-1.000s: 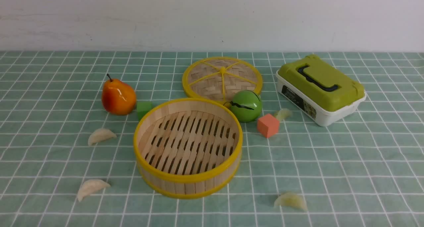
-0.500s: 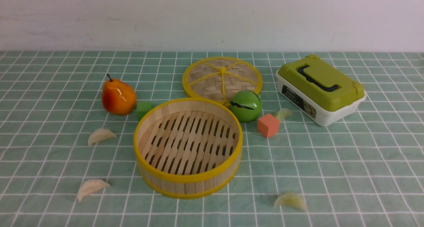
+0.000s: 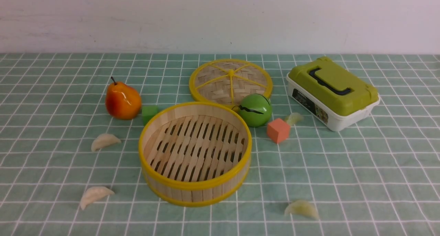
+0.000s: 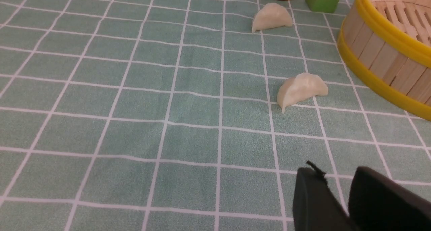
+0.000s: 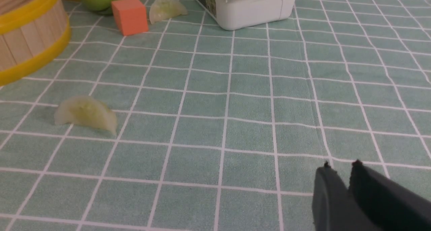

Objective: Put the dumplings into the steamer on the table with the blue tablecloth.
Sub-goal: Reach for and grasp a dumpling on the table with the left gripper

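Note:
The round bamboo steamer point(image 3: 192, 192) with yellow rims stands empty in the middle of the blue tablecloth point(image 3: 343, 167). Two pale dumplings point(image 3: 105, 141) point(image 3: 94, 194) lie left of it; two more point(image 3: 301, 208) point(image 3: 294, 118) lie to its right. My left gripper point(image 4: 336, 173) hovers low over the cloth, short of the nearer left dumpling point(image 4: 303, 89), slightly open and empty. Over on the other side, my right gripper point(image 5: 341, 166) shows a narrow gap at its tips, empty, well to the side of the greenish dumpling point(image 5: 86, 113). Neither gripper shows in the front view.
Behind the steamer lie its woven lid point(image 3: 230, 79) and a green ball point(image 3: 255, 109). A pear point(image 3: 122, 100) and green cube point(image 3: 149, 113) sit at the back left. An orange cube point(image 3: 277, 130) and a green-lidded white box point(image 3: 331, 91) are at the right.

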You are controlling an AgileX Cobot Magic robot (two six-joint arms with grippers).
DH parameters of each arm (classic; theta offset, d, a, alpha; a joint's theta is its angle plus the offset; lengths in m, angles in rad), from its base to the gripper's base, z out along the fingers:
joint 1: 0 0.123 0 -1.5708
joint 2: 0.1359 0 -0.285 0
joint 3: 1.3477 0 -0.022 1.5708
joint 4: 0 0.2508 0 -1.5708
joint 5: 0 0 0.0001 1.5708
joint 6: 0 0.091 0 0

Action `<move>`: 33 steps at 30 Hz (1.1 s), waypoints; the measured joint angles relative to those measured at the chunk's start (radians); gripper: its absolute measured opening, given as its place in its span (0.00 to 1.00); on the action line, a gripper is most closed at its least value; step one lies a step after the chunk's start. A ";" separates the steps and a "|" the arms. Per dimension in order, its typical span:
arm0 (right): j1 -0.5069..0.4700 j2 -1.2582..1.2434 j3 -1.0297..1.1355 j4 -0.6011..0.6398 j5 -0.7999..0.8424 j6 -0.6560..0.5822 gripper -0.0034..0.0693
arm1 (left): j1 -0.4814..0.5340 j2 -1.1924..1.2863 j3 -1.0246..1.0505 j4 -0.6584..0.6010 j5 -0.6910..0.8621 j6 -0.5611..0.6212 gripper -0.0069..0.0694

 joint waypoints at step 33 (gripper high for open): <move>0.000 0.000 0.012 -0.077 -0.903 0.184 0.24 | 0.000 0.000 0.003 -0.001 -0.974 -0.103 0.35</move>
